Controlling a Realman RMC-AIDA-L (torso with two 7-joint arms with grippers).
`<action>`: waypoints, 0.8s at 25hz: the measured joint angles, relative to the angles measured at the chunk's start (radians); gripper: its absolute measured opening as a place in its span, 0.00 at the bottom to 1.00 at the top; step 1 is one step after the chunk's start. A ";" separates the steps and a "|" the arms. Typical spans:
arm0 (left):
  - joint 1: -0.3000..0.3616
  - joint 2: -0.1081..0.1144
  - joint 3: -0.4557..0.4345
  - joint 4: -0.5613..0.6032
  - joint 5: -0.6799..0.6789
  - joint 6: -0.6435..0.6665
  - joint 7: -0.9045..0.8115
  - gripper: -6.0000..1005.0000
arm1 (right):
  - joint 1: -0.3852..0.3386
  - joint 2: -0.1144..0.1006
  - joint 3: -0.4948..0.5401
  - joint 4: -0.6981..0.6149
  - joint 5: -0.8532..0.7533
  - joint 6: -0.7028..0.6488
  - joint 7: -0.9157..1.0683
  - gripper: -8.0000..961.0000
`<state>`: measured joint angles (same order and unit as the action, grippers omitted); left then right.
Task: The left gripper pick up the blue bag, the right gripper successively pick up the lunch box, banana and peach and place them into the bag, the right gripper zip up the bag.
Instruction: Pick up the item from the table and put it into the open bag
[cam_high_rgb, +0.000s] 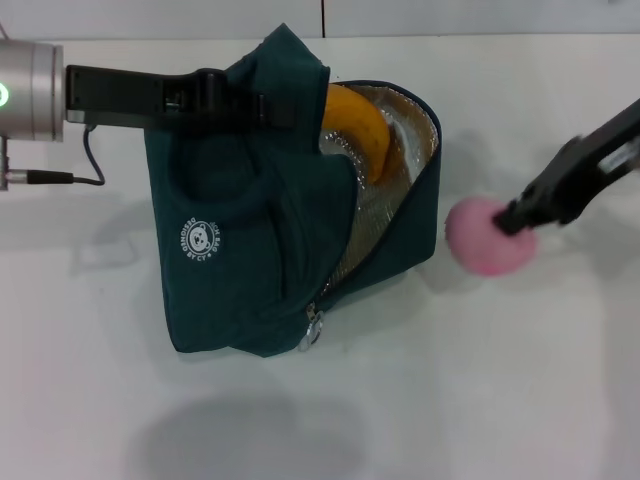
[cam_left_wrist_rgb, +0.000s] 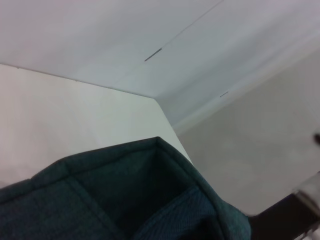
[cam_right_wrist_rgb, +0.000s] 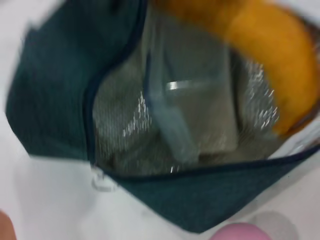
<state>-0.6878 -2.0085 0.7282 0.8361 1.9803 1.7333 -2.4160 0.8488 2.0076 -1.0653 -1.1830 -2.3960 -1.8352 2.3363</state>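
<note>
The left pincer (cam_high_rgb: 235, 100) is gripping the blue bag (cam_high_rgb: 240, 260) at its upper fabric edge, near a handle, holding the bag up with its mouth gaping toward the robot's right. Its fingers are buried in the folds in the head view, so they appear pressed onto the cloth, and the left wrist view is showing only teal fabric below the camera. Inside the silver foil lining (cam_high_rgb: 400, 180) the banana (cam_high_rgb: 360, 135) is lying curved against the far wall, and the right wrist view is showing the clear lunch box (cam_right_wrist_rgb: 192, 120) sitting deep in the bag beneath the banana (cam_right_wrist_rgb: 270, 50). So two of the three items are already in.

The right pincer (cam_high_rgb: 515, 220) is pinching the peach (cam_high_rgb: 488, 238) from the robot's far right side, holding it just beside the bag's open mouth, apart from the rim. A sliver of the peach (cam_right_wrist_rgb: 240, 232) is also showing in the right wrist view, with the opening straight ahead of it.

The relation that matters: the bag's mouth is lying to the left of the peach, its long opening running from the far rim down to the ring zipper pull (cam_high_rgb: 313, 330). The right arm is the nearer one and, in my judgement, needs to carry the peach leftward over the near rim into the free space beside the lunch box, clear of the banana. The zip is still undone.
</note>
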 joint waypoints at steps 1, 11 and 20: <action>0.000 0.001 -0.001 0.000 0.000 0.000 0.000 0.08 | 0.001 -0.005 0.032 -0.005 0.008 -0.014 -0.001 0.04; -0.005 0.002 0.001 0.000 0.000 0.000 0.000 0.08 | 0.022 -0.063 0.156 0.018 0.217 -0.003 -0.001 0.04; 0.000 0.000 -0.001 0.000 -0.011 0.000 0.000 0.08 | 0.065 0.004 0.101 0.032 0.242 0.121 -0.058 0.04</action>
<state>-0.6875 -2.0086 0.7269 0.8360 1.9689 1.7334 -2.4161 0.9136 2.0119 -0.9645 -1.1509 -2.1542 -1.7138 2.2785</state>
